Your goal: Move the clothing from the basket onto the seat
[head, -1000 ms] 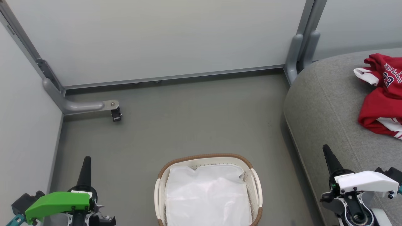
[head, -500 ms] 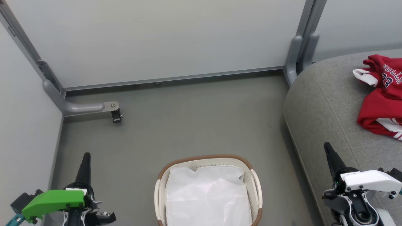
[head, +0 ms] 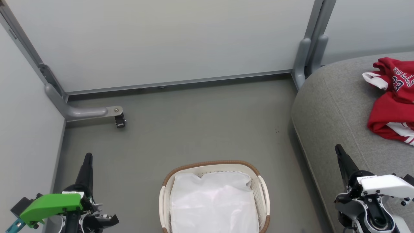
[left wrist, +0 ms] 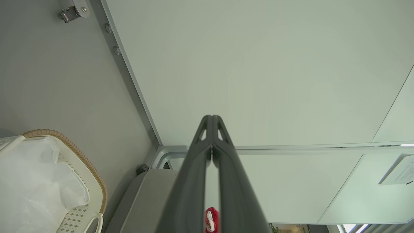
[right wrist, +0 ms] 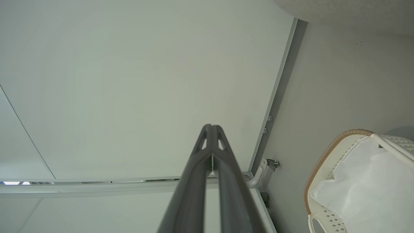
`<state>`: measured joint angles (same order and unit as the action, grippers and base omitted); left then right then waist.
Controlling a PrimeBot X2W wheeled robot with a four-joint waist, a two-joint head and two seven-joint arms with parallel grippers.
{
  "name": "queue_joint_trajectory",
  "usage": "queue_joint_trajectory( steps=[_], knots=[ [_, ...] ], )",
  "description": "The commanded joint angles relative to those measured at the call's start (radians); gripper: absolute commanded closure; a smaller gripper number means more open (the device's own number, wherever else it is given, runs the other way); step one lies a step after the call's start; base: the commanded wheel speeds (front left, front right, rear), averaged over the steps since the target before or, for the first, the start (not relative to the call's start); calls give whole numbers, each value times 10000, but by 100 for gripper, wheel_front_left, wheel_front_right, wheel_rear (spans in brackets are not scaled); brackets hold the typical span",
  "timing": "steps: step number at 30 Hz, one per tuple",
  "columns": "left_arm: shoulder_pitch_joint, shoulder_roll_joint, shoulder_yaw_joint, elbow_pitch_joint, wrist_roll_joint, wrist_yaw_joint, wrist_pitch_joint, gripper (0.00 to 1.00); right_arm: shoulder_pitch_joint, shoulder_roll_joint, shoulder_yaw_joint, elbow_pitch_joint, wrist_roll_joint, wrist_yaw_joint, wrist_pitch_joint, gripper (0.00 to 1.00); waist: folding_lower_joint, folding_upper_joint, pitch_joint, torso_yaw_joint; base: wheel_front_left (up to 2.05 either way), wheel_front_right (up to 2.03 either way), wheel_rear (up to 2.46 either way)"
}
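Two grippers, each with its fingers pressed together and nothing held: my left gripper point(head: 88, 158) shows over the floor point(head: 194, 123), my right gripper point(head: 338, 149) over the seat point(head: 330, 106). Against a second ago, their tips reach slightly higher in the head view and their bodies sit further outward. The whole picture has slid down a touch, so my camera moved. The clothing point(head: 393, 103) lies on the seat; the basket point(head: 210, 162) holds its white liner point(head: 213, 200).
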<state>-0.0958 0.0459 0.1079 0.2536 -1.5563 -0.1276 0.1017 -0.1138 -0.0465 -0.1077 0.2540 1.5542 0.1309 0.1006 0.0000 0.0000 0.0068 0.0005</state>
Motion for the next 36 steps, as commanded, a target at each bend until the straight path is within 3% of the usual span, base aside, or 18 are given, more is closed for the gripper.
queue_joint_trajectory(
  steps=[1, 8, 36],
  knots=[
    [-172, 73, 58, -82, -192, -51, 45, 100, 87, -62, -36, -68, 209, -3, 55, 100, 0, 0, -6, -1, 0, 0, 0],
    [-201, 76, 86, -113, -613, -54, 167, 100, 104, -66, -93, -133, 641, -3, 173, 100, 0, 0, -37, -5, 0, 0, 0],
    [-182, 75, 79, -99, -581, -48, 159, 100, 104, -65, -83, -120, 603, -3, 171, 100, 0, 0, -37, -5, 0, 0, 0]
  ],
)
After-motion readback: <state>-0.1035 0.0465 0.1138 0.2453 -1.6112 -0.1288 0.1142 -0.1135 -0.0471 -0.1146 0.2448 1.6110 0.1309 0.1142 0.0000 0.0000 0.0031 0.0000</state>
